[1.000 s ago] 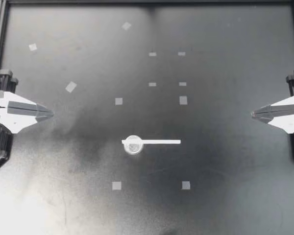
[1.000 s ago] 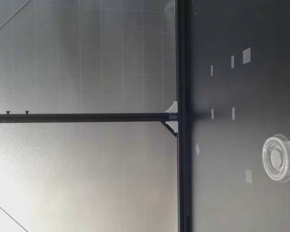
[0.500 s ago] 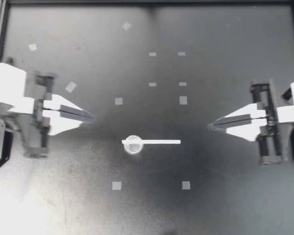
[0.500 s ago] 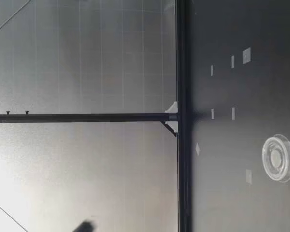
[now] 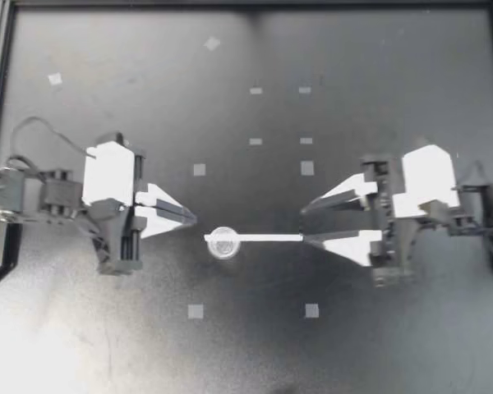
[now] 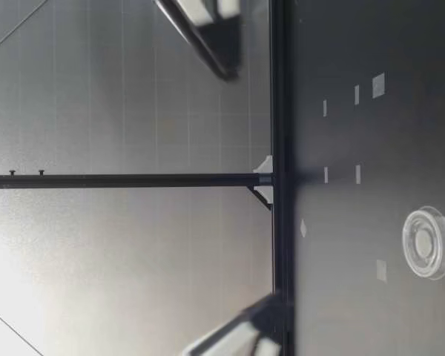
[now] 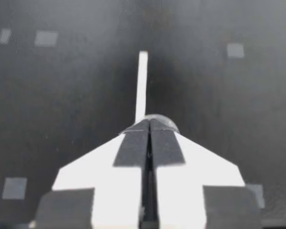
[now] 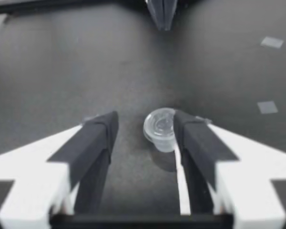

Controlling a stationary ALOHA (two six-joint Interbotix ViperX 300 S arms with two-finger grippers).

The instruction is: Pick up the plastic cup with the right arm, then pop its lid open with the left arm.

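Note:
A small clear plastic cup stands on the black table at the near end of a thin white strip. My left gripper is shut and empty, its tip a short way from the cup on the side away from the strip. My right gripper is open at the strip's other end, its fingers still well above the table. In the left wrist view the shut left gripper half hides the cup, with the strip running on ahead. In the right wrist view the cup stands ahead of the open right gripper.
Several small pale tape squares dot the black table. A dark frame rail borders the far edge. In the low view the cup sits near that camera, and both arms show only partly above the table's far edge.
Both arms have come in from the table's sides toward the cup and strip. The right gripper has gone from shut to open; the left has stayed shut.

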